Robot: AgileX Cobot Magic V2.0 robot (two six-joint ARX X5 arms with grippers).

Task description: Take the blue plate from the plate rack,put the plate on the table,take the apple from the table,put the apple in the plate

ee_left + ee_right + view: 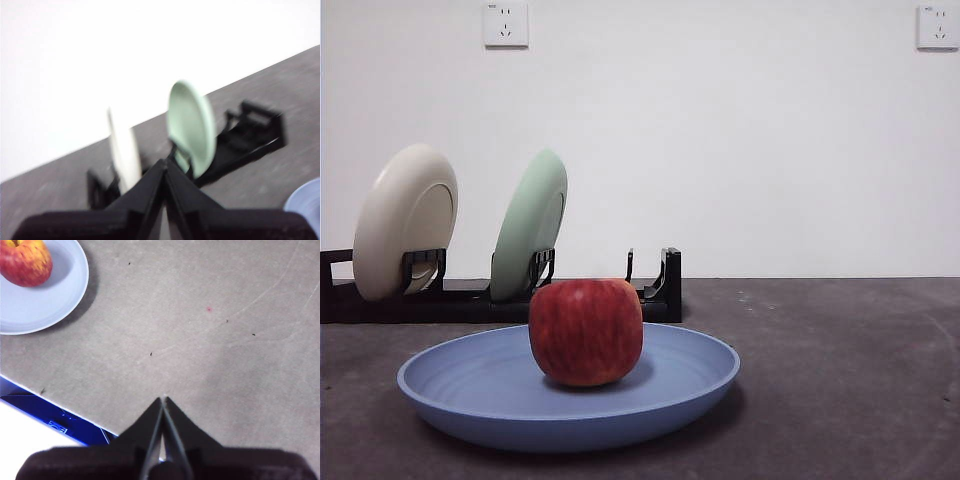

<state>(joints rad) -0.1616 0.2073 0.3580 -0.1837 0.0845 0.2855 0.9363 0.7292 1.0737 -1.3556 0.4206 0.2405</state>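
Observation:
The red apple (586, 331) sits in the middle of the blue plate (470, 385), which lies flat on the dark grey table (850, 380) in front of the black plate rack (660, 290). The right wrist view shows the apple (25, 261) in the plate (55, 300) from above. My right gripper (163, 402) is shut and empty above bare table, away from the plate. My left gripper (165, 165) is shut and empty, raised, facing the rack (250, 135); a sliver of the blue plate (306, 200) shows there. Neither gripper shows in the front view.
A cream plate (405, 220) and a pale green plate (530, 225) stand upright in the rack's slots. The table's front edge with a blue strip (45, 412) shows in the right wrist view. A white wall with two sockets (506, 24) stands behind.

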